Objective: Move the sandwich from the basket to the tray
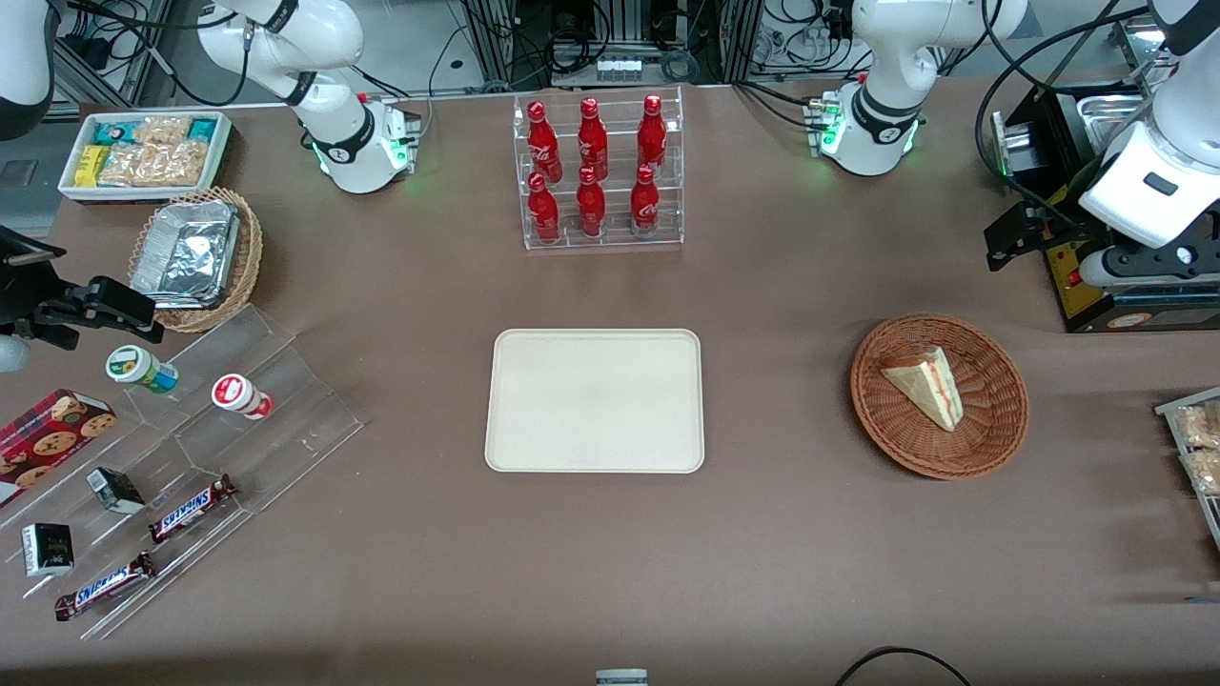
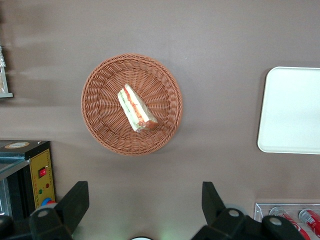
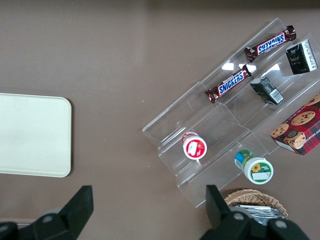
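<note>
the tray (image 1: pixel 596 400) sits flat on the brown table (image 1: pixel 782 572), with nothing on it. toward the working arm's end sits the round basket (image 1: pixel 991 433). the sandwich (image 1: pixel 925 386) lies inside the basket, its red and green side showing. farther from the front camera, the gripper (image 2: pixel 142 207) hangs in the air above the table near the basket, its jaws wide apart and holding nothing.

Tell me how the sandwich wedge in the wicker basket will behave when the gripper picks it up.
The sandwich looks like soft white bread, so it probably squashes under a firm pinch. Its layered filling may slide apart if squeezed across the layers. It lies loose in the basket, likely light and easy to lift. The gripper, open, hangs above the table beside the basket, nothing held.
</note>
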You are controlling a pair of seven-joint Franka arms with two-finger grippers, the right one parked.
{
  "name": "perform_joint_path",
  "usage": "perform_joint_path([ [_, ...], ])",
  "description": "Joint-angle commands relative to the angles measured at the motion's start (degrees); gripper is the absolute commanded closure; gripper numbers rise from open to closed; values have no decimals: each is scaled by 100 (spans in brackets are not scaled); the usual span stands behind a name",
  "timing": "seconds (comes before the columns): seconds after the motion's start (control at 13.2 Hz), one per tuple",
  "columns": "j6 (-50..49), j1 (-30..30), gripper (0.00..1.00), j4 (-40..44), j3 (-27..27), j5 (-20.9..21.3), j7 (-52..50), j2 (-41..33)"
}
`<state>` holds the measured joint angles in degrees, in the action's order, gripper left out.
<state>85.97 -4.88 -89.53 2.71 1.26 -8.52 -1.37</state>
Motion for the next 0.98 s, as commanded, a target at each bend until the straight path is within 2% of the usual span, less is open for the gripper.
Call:
perform_joint_path([
  [0.0, -28, -110, 0, 15, -60, 68, -88, -74],
  [0.53, 51, -14, 0, -213, -139, 85, -141, 5],
  [0.91, 533, 4, 0, -554, -587, 59, -844, 470],
])
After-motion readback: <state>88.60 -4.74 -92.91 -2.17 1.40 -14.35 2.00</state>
